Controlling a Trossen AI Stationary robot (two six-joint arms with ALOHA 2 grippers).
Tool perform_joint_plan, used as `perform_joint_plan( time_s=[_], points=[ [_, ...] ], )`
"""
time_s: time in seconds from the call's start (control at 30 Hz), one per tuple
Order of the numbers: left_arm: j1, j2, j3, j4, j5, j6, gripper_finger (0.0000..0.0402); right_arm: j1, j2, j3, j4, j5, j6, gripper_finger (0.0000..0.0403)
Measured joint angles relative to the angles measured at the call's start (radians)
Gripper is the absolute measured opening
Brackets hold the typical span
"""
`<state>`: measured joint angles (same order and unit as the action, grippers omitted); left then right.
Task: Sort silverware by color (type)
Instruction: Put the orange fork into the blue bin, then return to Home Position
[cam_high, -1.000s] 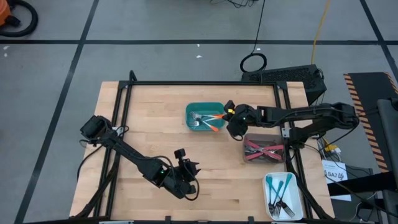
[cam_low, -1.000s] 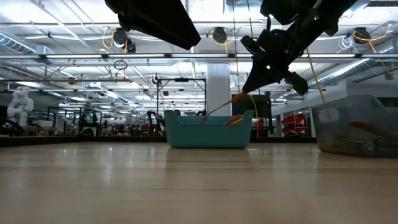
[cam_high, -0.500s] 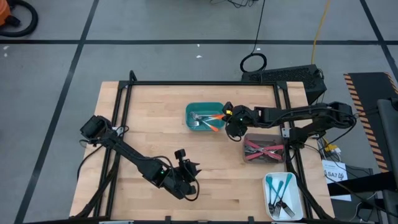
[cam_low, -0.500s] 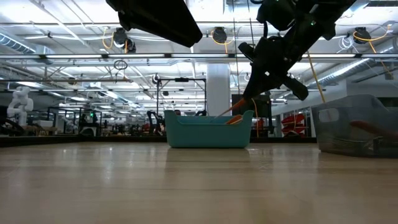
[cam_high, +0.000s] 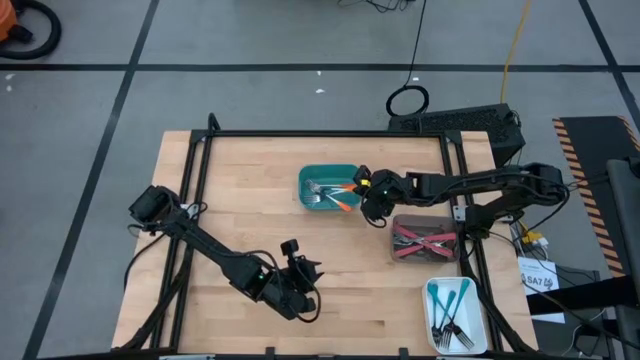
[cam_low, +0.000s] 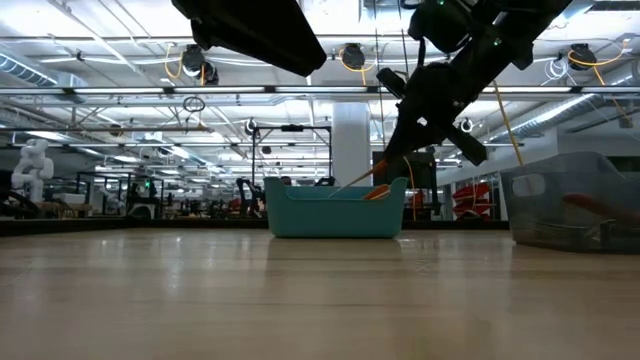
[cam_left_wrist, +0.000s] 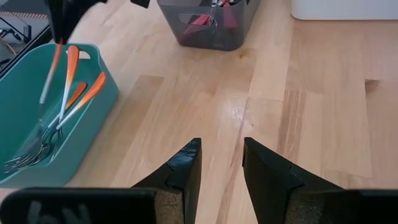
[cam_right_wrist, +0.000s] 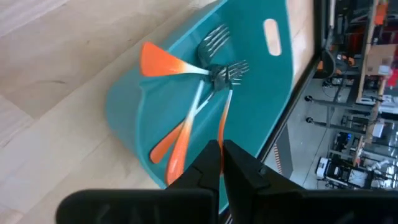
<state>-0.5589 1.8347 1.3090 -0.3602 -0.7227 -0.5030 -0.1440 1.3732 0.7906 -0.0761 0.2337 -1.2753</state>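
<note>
Right gripper (cam_high: 366, 186) sits at the near-right rim of the teal bin (cam_high: 306, 201) in the middle of the tabletop (cam_high: 250, 200), fingers pinched shut on the handle end of an orange-handled fork (cam_right_wrist: 222, 121) whose tines are down among the others in the bin; in the low view the fork slants from the bin rim up into the gripper (cam_low: 384, 166). Several more orange forks (cam_left_wrist: 78, 102) lie in the teal bin, tines bunched together. Red-handled forks (cam_high: 425, 241) are in the grey bin (cam_high: 397, 252) to the right, teal-handled forks (cam_high: 448, 308) in the white bin (cam_high: 482, 322) at the near-right corner, so the sort looks largely done: only orange is seen in the teal bin. Step in hand is placing the orange fork at the teal bin. Next move calls for opening the fingers and lifting clear without dragging other forks. Left gripper (cam_left_wrist: 219, 163) waits over bare wood near the front edge, fingers partly apart, holding nothing. A white label (cam_high: 538, 277) lies off the table at right with print too small to read; no other readable writing.
</note>
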Motion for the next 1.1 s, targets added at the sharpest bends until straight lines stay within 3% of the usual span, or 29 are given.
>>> perform_joint_plan(
  time_s=[0.23,0.5,0.8,1.0,1.1],
  points=[
    [0.002,0.0,0.0,0.005,0.0,0.0,0.0118,0.0,0.017,0.0,0.019,0.002,-0.079,0.0004],
    [0.002,0.0,0.0,0.007,0.0,0.003,0.0118,-0.021,0.029,0.0,0.021,-0.043,-0.039,0.0014],
    [0.015,0.0,0.0,0.026,-0.001,0.03,0.0118,-0.016,0.035,0.0,0.04,-0.054,0.198,0.0104],
    [0.041,0.0,0.0,0.046,-0.007,0.061,0.0118,0.025,-0.093,0.0,0.01,-0.051,0.481,0.0155],
    [0.047,0.012,0.0,0.136,-0.01,0.153,0.0118,0.052,-0.179,0.0,-0.039,-0.051,0.618,0.0174]
  ],
)
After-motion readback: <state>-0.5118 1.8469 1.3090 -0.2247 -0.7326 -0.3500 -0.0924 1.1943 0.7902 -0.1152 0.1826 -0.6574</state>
